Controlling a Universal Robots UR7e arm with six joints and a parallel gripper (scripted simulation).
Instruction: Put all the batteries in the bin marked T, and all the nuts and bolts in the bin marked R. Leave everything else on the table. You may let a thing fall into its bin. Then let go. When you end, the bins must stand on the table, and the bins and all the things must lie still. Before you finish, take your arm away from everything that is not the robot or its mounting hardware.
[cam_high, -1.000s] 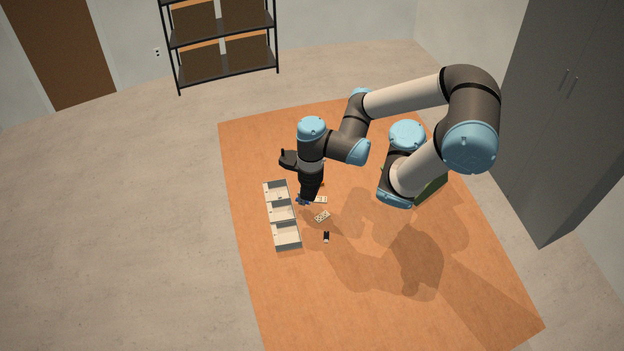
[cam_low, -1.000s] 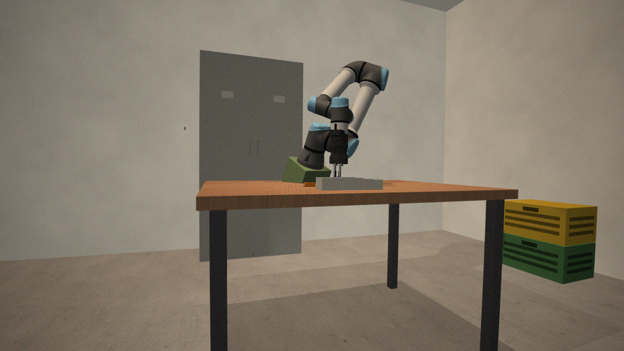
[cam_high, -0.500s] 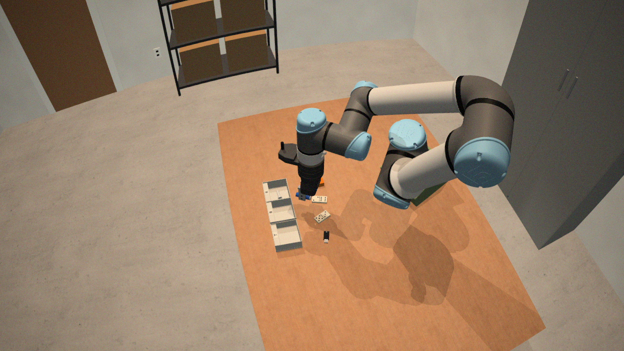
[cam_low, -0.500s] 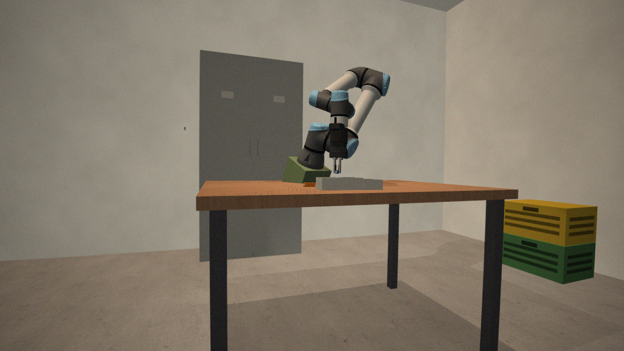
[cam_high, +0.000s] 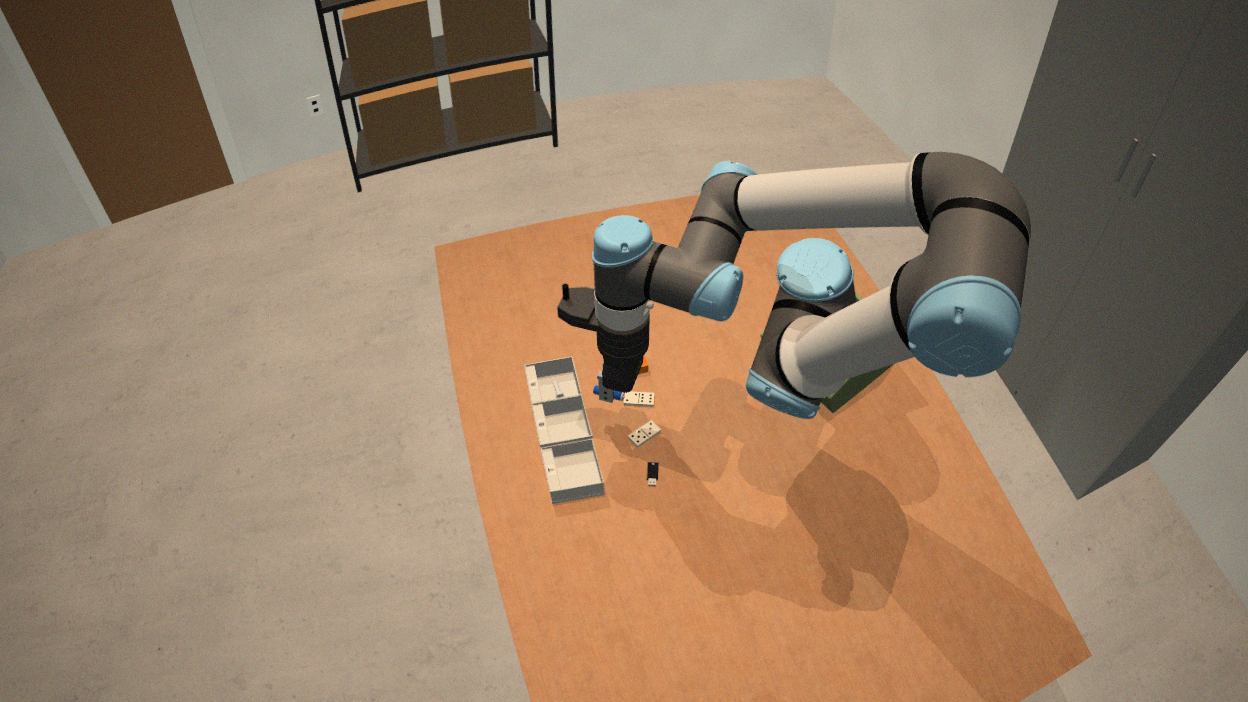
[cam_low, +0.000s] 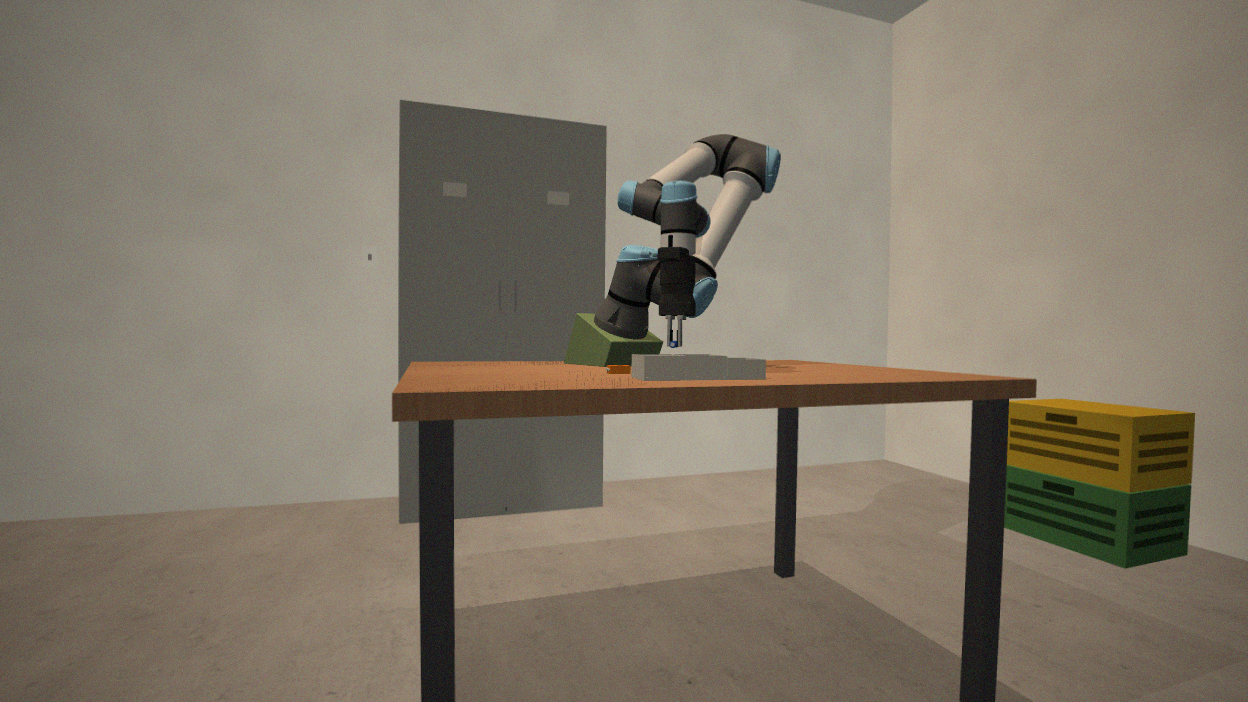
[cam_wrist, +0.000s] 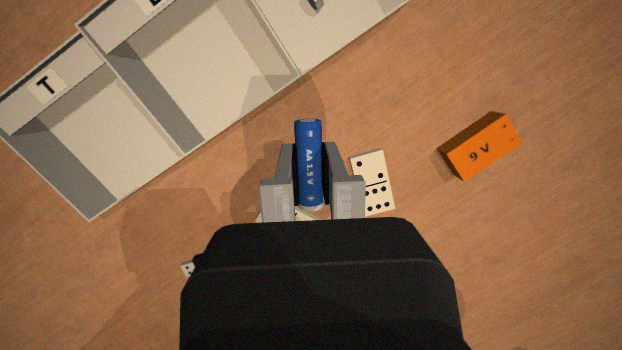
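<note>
- Gripper (cam_wrist: 312, 192): fingers pinch the blue AA battery (cam_wrist: 308, 159) across its width, lifted off the table (cam_wrist: 525, 250); long axis runs straight out ahead of the fingers.
- Bin marked T (cam_wrist: 30, 107): up and left of the battery, apart; middle bin nearer.
- Orange 9 V battery (cam_wrist: 481, 145): right of the AA battery, on the table.
</note>
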